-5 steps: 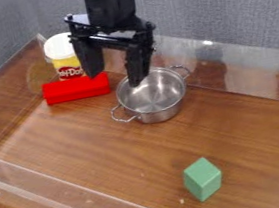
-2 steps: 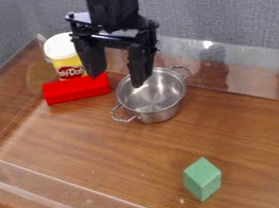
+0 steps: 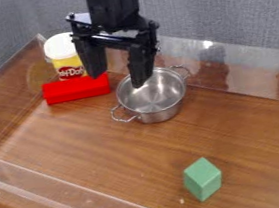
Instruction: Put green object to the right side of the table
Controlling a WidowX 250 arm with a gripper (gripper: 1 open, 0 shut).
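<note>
Brown table [image 3: 94,139], green object [image 3: 203,178] well apart from gripper [image 3: 117,71]

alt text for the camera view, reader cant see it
A green block sits alone near the front right of a wood-grain table. Behind it, an open black gripper hangs over a steel pot, with a red block and a yellow-and-white tub to the left.

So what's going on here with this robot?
The robot's tool is open and holding nothing, hanging above the table near the pot. The green block sits by itself toward the near right of the picture. The red block lies in front of the tub, by the far side.
</note>
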